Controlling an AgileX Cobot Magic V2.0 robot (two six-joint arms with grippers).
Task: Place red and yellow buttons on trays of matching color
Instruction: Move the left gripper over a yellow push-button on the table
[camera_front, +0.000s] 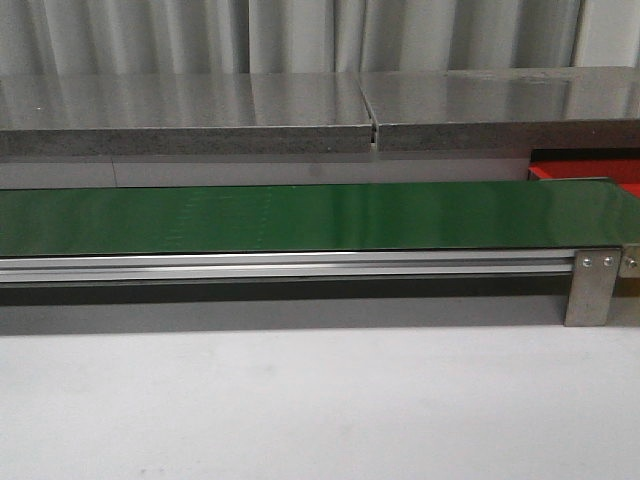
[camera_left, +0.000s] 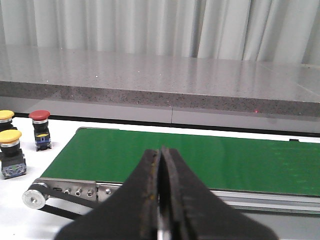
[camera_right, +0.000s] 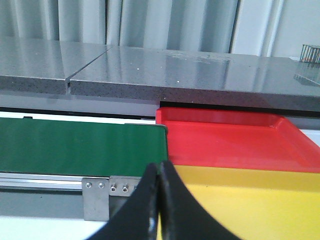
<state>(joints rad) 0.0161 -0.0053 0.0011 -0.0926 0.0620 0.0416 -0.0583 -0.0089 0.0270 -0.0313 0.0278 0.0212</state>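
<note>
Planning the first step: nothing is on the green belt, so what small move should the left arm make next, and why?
Probably open the left gripper and swing it toward the red-capped push button standing off the end of the long green conveyor belt. Its fingers are shut on nothing, and all three buttons stand on that side.

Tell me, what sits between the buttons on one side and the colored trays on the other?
The long green belt. The left wrist view shows the buttons off one end; the right wrist view shows the red tray and yellow tray at the other. The belt is bare.
</note>
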